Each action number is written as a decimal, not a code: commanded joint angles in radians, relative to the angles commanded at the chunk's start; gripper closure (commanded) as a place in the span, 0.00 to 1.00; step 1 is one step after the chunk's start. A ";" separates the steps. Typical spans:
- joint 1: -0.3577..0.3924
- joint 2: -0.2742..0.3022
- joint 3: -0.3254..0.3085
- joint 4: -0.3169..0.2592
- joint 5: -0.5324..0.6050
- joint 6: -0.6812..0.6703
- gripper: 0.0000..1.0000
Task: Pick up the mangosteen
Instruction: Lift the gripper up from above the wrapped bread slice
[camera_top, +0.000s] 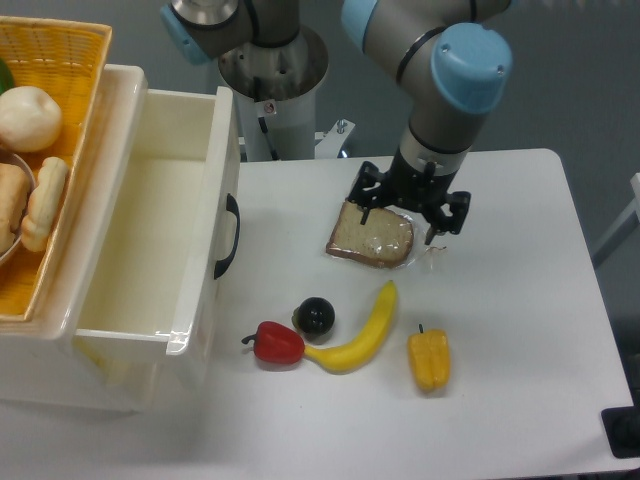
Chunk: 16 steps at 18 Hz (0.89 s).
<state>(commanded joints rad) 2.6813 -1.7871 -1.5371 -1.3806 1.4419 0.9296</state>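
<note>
The mangosteen (315, 316) is a small glossy black round fruit lying on the white table (520, 300), between a red bell pepper (276, 343) and a banana (362, 335). My gripper (400, 222) hangs above a wrapped slice of bread (371, 236), up and to the right of the mangosteen and well apart from it. Its fingers are spread and hold nothing.
A yellow bell pepper (429, 360) lies right of the banana. An open white drawer (165, 230) with a black handle stands at the left. A yellow basket (40, 150) with bread rolls sits at the far left. The arm's base (270, 70) is at the back.
</note>
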 joint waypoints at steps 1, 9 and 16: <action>0.002 0.002 0.000 0.003 0.002 0.000 0.00; -0.005 -0.002 -0.029 0.002 0.000 -0.012 0.00; -0.038 -0.044 -0.080 0.002 -0.003 -0.049 0.00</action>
<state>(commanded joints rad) 2.6432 -1.8314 -1.6168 -1.3790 1.4389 0.8806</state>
